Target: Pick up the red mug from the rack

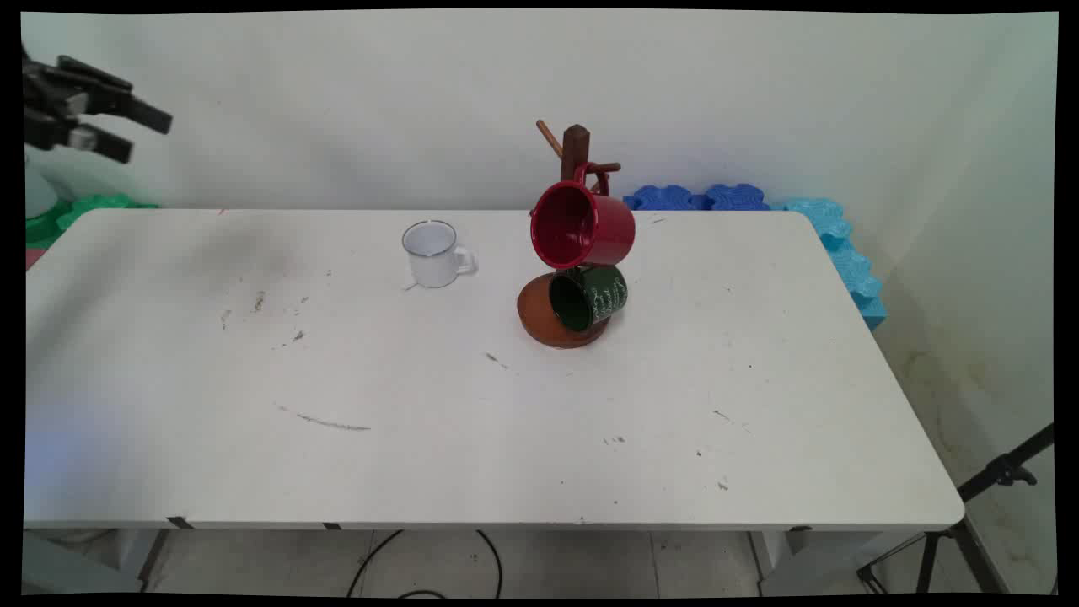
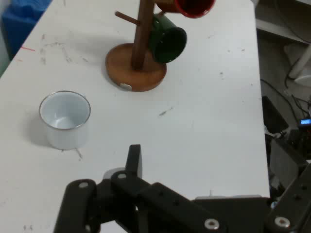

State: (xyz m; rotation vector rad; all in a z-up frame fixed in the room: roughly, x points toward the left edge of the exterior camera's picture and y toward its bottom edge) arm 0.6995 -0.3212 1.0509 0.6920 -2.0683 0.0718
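Observation:
My black gripper (image 1: 150, 137) hangs high at the far left, above the table's back left corner, open and holding nothing. A white enamel mug (image 1: 432, 253) stands upright on the white table (image 1: 506, 421), the thing nearest the gripper though well apart from it. To its right is a wooden mug tree (image 1: 575, 150) on a round base (image 1: 534, 320). A red mug (image 1: 582, 226) and a dark green mug (image 1: 590, 297) hang on its pegs. The hand view looks down on the white mug (image 2: 64, 119), the tree's base (image 2: 136, 73) and the green mug (image 2: 167, 39), past one finger (image 2: 134, 160).
Blue foam tiles (image 1: 700, 198) lie behind the table's back right corner and along its right side. Green foam (image 1: 84, 206) sits at the back left. A black tripod (image 1: 969, 523) stands at the lower right, and a cable (image 1: 421, 556) runs under the table.

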